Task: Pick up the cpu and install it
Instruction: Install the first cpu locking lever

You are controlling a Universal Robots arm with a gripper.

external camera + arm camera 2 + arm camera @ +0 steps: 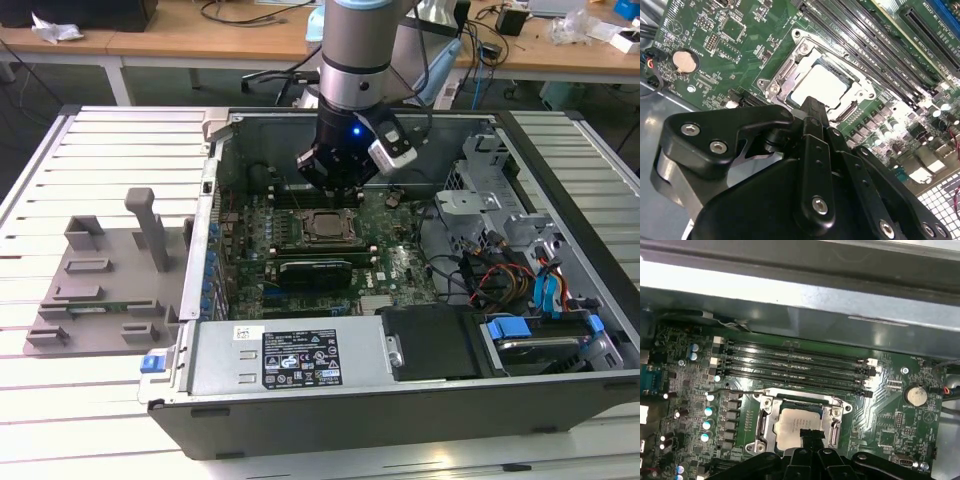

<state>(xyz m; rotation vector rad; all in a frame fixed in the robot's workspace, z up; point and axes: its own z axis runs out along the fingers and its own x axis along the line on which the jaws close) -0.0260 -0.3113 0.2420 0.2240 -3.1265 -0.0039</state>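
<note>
Cpu (795, 422): lies flat in the socket frame (762, 410) on the motherboard (890, 415).
Pincer (811, 436): tips together, holding nothing, just over the cpu's edge.
Label (300, 358): white sticker on the computer case (400, 410); its print is unreadable.

Silver-grey cpu (798, 424), green motherboard (740, 40) — black hand (337, 185), grey case (400, 410)
</note>
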